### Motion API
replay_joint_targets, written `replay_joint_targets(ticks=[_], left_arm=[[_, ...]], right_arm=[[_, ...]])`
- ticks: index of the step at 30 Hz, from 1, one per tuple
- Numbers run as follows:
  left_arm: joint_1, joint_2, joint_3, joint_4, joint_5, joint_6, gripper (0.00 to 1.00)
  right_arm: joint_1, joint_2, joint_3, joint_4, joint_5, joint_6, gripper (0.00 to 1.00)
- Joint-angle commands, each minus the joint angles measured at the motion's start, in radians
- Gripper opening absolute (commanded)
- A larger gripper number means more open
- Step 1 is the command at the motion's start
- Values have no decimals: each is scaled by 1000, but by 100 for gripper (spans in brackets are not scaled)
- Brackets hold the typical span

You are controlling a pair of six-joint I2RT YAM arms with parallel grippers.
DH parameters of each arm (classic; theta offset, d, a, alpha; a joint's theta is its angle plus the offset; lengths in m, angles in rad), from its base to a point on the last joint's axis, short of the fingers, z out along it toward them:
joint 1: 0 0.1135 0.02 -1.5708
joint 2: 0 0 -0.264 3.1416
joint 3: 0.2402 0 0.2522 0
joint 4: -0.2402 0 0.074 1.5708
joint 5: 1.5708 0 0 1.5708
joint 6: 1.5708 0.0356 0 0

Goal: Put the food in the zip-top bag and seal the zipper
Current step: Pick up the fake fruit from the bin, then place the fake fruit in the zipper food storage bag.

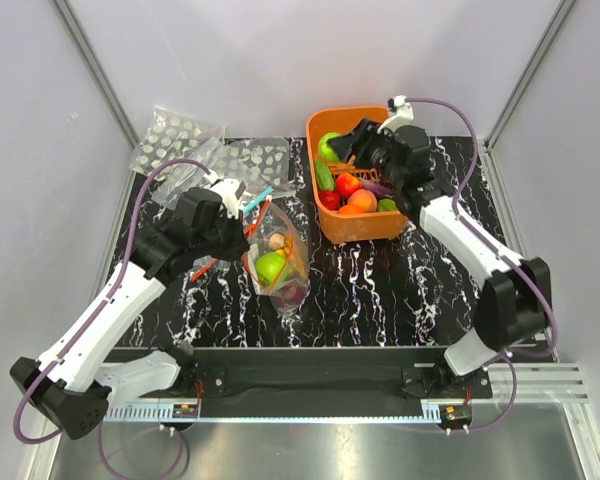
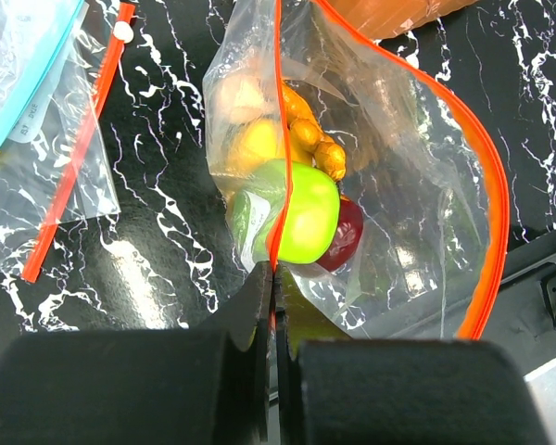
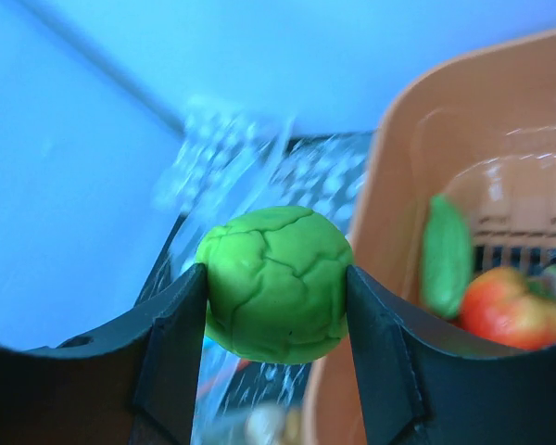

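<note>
2 black fingers [image 3: 171,352] of the right gripper [image 3: 276,306] are clenched on a light green ball [image 3: 273,269] with a cracked-looking skin, 1 finger on each side. The top view shows this gripper [image 1: 352,150] over the far left part of the orange basket [image 1: 365,228]. More food [image 1: 348,185] lies in the basket: red, orange, green and purple pieces.

The left gripper [image 2: 273,283] is pinched tight on the zipper [image 2: 278,139], the red-orange strip along the mouth of the clear bag [image 2: 398,185]. Its jaws meet on 1 side of the strip. The other side bows away in a wide arc, so the mouth gapes open toward the basket.

Inside the bag sit a green apple [image 2: 306,213], a dark red piece [image 2: 347,236] touching it, and yellow and orange pieces [image 2: 301,130] just beyond.

The bag lies on the black marbled table [image 1: 400,290], between the 2 arms and near the basket's left corner. Left of it lie 2 more flat bags, 1 with a red strip [image 2: 74,158] and 1 with a light blue strip [image 2: 28,93]. White-spotted bags [image 1: 175,135] lie at the far left edge.
</note>
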Motion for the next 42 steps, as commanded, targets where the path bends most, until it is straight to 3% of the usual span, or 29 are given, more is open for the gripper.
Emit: replay_joint_targets(ticks=[1,6,12,25,27,28,29,31,37,42], left_arm=[[5,-17,39,55,36,-11,0],[5,-25,45,62,73,-21,0],[5,-29,49,50,73,-19,0],[3,-37,54,47,82,-21,0],[3,-39,57,41,79,-19,0],[5,-42,57,41,76,-19,0],[3,-43,57,39,73,-18,0],[3,-45,54,35,68,-16,0],[5,-52,45,35,76,-18,0],[5,-62,37,36,74,-19,0]], right_arm=[[92,-164,-113,-22,-106,-144,39],[247,-299,-181,-122,-154,-180,39],[414,-339,-179,-197,-152,-246,39],[517,-235,-109,-366,-94,-333,45],[517,-226,-98,-374,-80,-333,51],[517,-223,-89,-389,-74,-332,72],[522,-226,-87,-391,-65,-329,82],[522,-243,-92,-389,-41,-321,89],[524,-292,-55,-450,10,-296,83],[521,-299,14,-576,90,-270,68]])
